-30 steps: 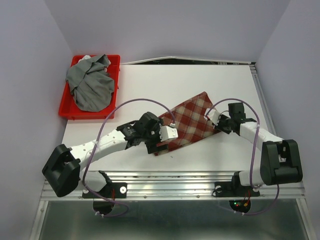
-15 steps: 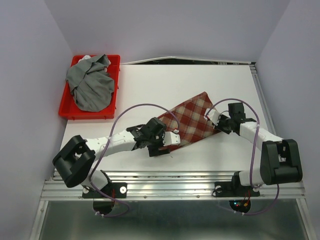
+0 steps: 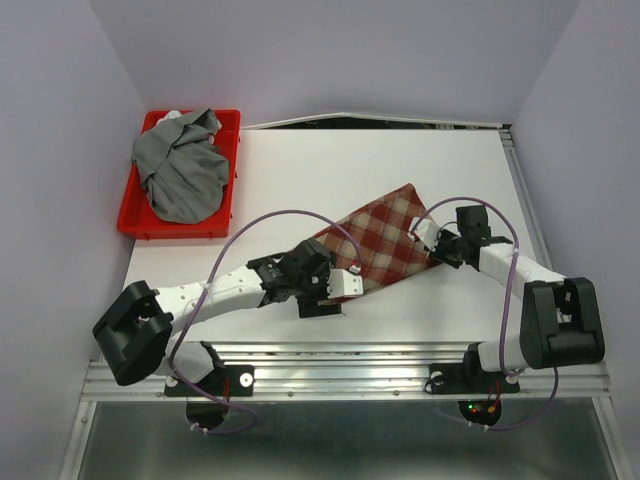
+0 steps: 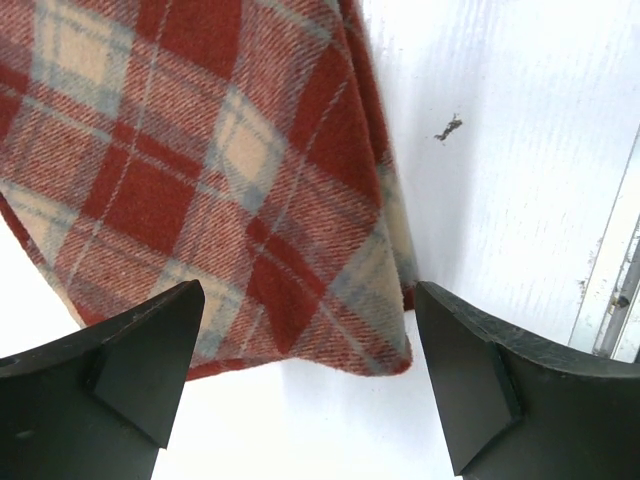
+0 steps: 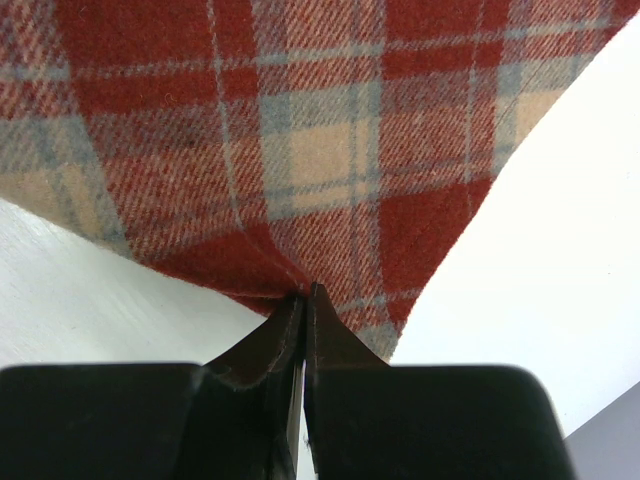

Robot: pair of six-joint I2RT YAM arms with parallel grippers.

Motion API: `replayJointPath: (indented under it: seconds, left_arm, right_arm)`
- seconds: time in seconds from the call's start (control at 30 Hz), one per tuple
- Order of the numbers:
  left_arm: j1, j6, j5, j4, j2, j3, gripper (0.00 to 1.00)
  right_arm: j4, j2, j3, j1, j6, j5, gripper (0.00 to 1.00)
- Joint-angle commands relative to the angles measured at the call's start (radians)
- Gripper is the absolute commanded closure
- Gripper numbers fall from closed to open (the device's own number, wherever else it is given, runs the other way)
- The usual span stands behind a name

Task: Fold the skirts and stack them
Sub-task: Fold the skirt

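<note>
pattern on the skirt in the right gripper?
Red-and-cream plaid with grey-blue lines. The plaid skirt shows best in the right wrist view, pinched by the right gripper.

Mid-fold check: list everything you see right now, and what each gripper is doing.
plaid skirt: 1, red and cream, lying diagonally at mid-table
grey skirt: 1, grey, bunched in the tray
tray: 1, red, far left
speck: 1, dark, on the table beside the plaid skirt's near corner
table: 1, white, under the plaid skirt
left gripper: 1, black fingers, open, astride the plaid skirt's near corner
right gripper: 1, black fingers, shut on the plaid skirt's right edge
</note>
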Motion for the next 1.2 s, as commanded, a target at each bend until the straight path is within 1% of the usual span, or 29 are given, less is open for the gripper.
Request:
replayJointPath:
  seconds: [0.0, 0.17, 0.3, 0.37, 0.4, 0.5, 0.6, 0.83, 1.0, 1.17]
  left_arm:
    - [-0.015, 0.007, 0.012, -0.033, -0.014, 0.029, 0.02]
    - [-0.023, 0.012, -0.011, -0.007, 0.026, 0.013, 0.02]
    - [-0.023, -0.007, -0.115, 0.079, 0.052, -0.007, 0.02]
    - [-0.023, -0.010, -0.132, 0.097, 0.063, -0.007, 0.02]
    - [-0.023, -0.013, -0.175, 0.114, 0.067, -0.010, 0.02]
    - [-0.023, -0.014, -0.204, 0.134, 0.083, -0.014, 0.02]
    - [-0.023, -0.005, -0.206, 0.132, 0.100, -0.019, 0.02]
    - [-0.024, 0.046, -0.091, 0.066, 0.103, -0.062, 0.02]
    - [-0.024, 0.070, -0.106, 0.060, 0.124, -0.103, 0.02]
    - [-0.024, 0.070, -0.101, 0.057, 0.149, -0.113, 0.02]
  right_arm:
    - [0.002, -0.006, 0.015, -0.003, 0.006, 0.016, 0.99]
    - [-0.002, -0.014, 0.013, -0.003, 0.002, 0.020, 0.99]
    - [-0.007, -0.018, 0.010, -0.003, -0.001, 0.021, 0.99]
    - [-0.012, -0.020, 0.010, -0.003, -0.004, 0.020, 0.99]
    - [-0.012, -0.020, 0.009, -0.003, -0.004, 0.020, 0.99]
    - [-0.012, -0.023, 0.006, -0.003, -0.008, 0.016, 0.99]
    - [-0.013, -0.021, 0.003, -0.003, -0.009, 0.018, 0.99]
    - [-0.013, -0.020, 0.007, -0.003, -0.015, 0.035, 0.99]
    - [-0.012, -0.014, 0.024, -0.003, -0.021, 0.049, 0.99]
    - [-0.015, -0.015, 0.033, -0.003, -0.044, 0.066, 0.99]
